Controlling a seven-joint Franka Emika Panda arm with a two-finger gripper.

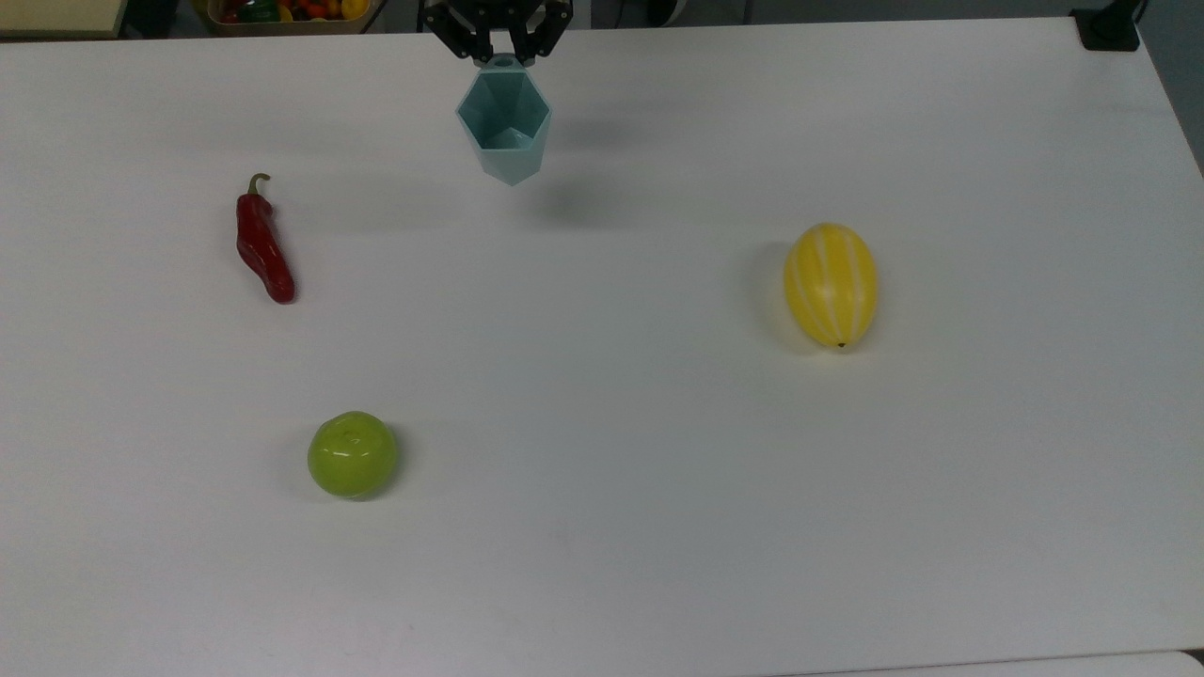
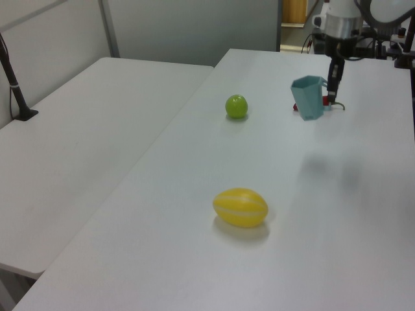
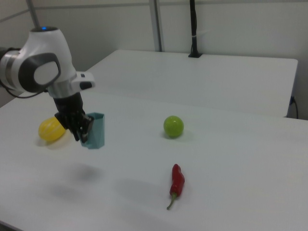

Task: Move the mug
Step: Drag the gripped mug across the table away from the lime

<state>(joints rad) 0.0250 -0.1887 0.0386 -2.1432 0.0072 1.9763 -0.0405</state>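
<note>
Red chilli [image 1: 263, 249]: lies on the white table [image 1: 658, 470] at the top view's left, stem end toward the far edge; in the left view the mug hides most of it.
Green fruit [image 1: 352, 454]: round and glossy, on the near left of the table in the top view, well apart from the chilli.
Mug [image 1: 504, 125]: pale teal, faceted, hexagonal rim; held clear of the table at the far edge in the top view, open mouth up and slightly tilted (its shadow falls on the table just to the top view's right of it).
Gripper [image 1: 499, 58]: black fingers [image 2: 332, 81] narrowed onto the small tab handle at the mug's far side; in the right view the mug [image 3: 95, 130] hangs beside the gripper [image 3: 83, 136], under the white arm [image 3: 41, 62].
Yellow melon [image 1: 831, 284]: striped, oval, lying on its side at the top view's right, well apart from the mug.
</note>
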